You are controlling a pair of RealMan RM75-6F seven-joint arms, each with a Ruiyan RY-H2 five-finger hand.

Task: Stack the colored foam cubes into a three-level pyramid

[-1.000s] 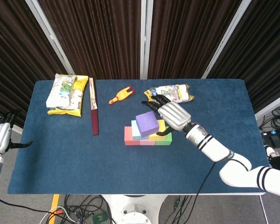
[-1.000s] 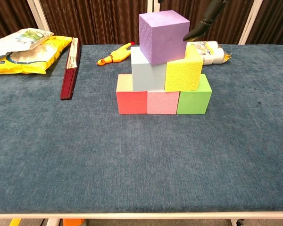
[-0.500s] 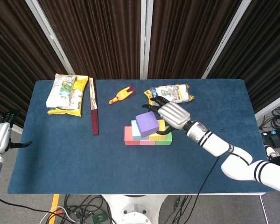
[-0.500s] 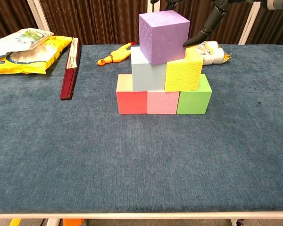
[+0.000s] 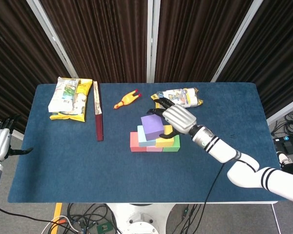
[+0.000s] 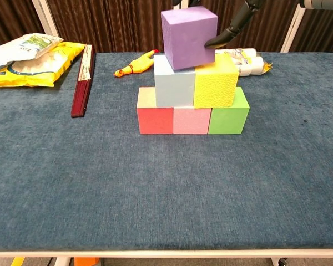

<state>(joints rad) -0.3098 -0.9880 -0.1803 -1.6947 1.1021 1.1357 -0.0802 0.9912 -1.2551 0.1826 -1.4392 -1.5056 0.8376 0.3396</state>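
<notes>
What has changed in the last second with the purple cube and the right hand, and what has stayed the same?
The right hand came back onto the purple cube and touches its right side with a fingertip. The cube turned slightly and shifted a little to the left on the light blue cube and yellow cube. The bottom row, the other table items and the left hand did not move.

purple cube [image 6: 188, 36] shifted and turned, right hand [image 5: 176, 118] closed in

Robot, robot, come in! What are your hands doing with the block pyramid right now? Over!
Right hand touching purple cube atop the pyramid. Left hand open, off the table edge. Nothing blocking.
</notes>
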